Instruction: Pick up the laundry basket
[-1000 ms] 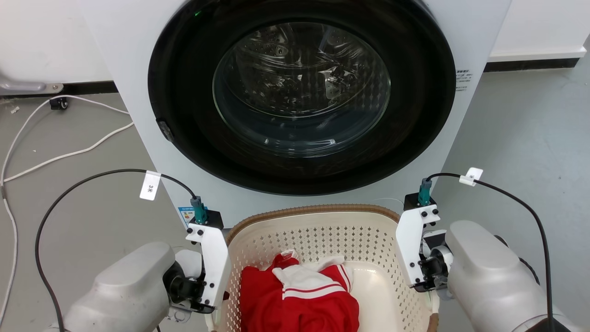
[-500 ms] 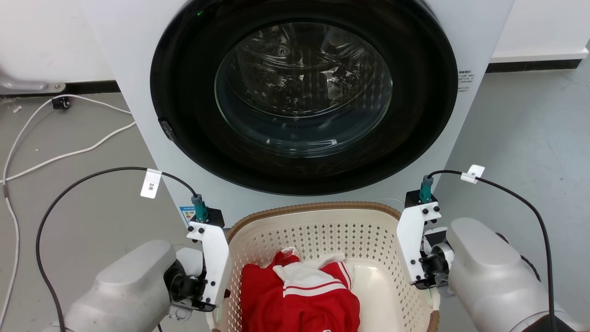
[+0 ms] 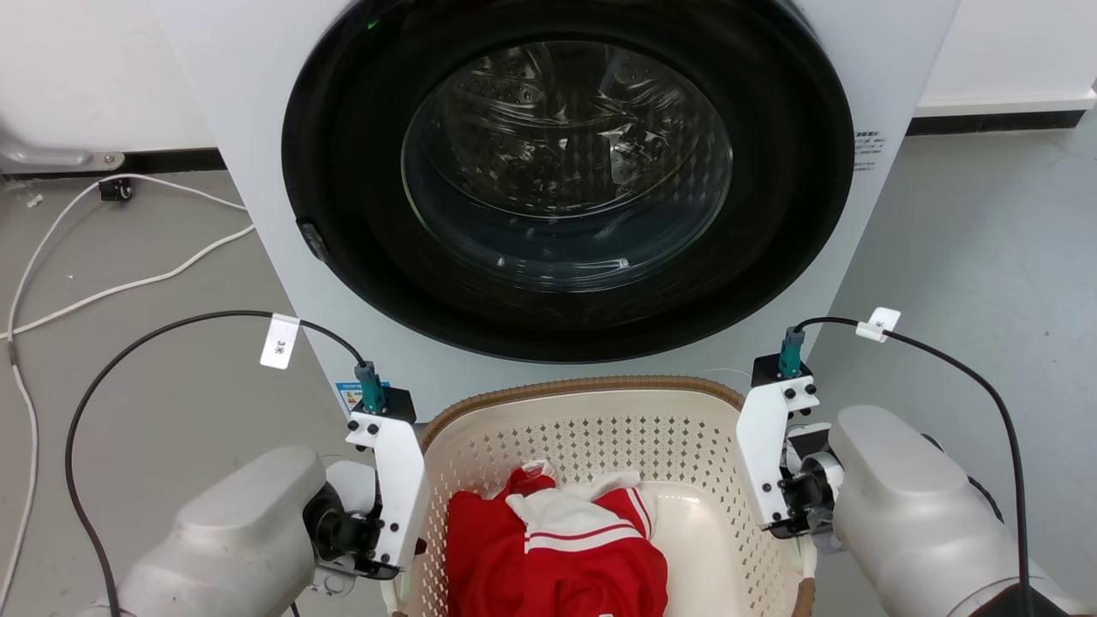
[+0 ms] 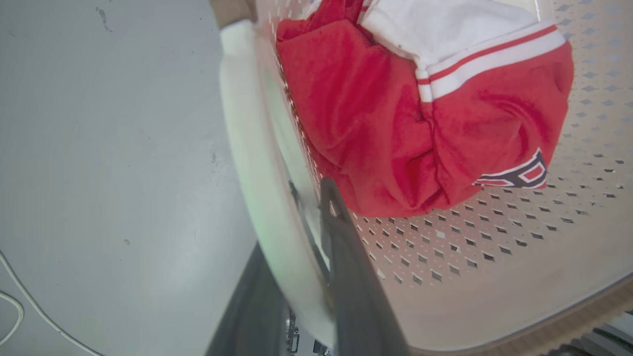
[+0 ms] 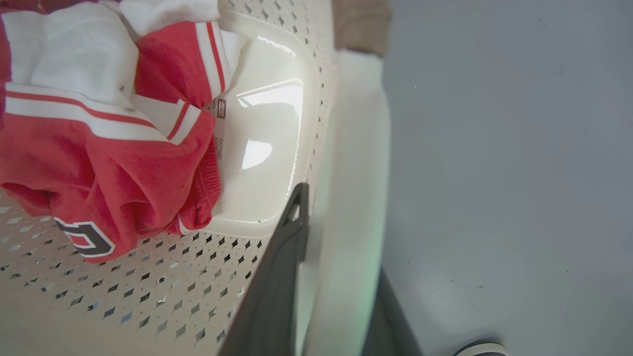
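Head view is showing the laundry basket (image 3: 583, 391) sitting directly before the white washing machine (image 3: 257, 171), just beneath its round glass door (image 3: 566, 163), with the brown rim facing the machine. A red and white garment (image 3: 557, 548) is lying bunched inside, toward the robot's left. The robot's two pale forearms are flanking the basket, one at each short side. Whether the basket is resting on the grey floor (image 3: 986, 257) or hanging clear of it cannot be told. White cables (image 3: 128, 283) are trailing over the floor to the left of the machine.

In the left wrist view, the left gripper (image 4: 301, 247) is straddling the white loop handle (image 4: 247, 148) on that side: one dark finger is lying inside against the perforated wall, just beside the garment, the other is running outside, and the jaws are clamped on the handle between them.

In the right wrist view, the right gripper (image 5: 341, 257) is gripping the opposite handle (image 5: 356, 148) likewise, jaws pressed onto it, the inner finger reaching along the wall near the basket's glossy bottom.
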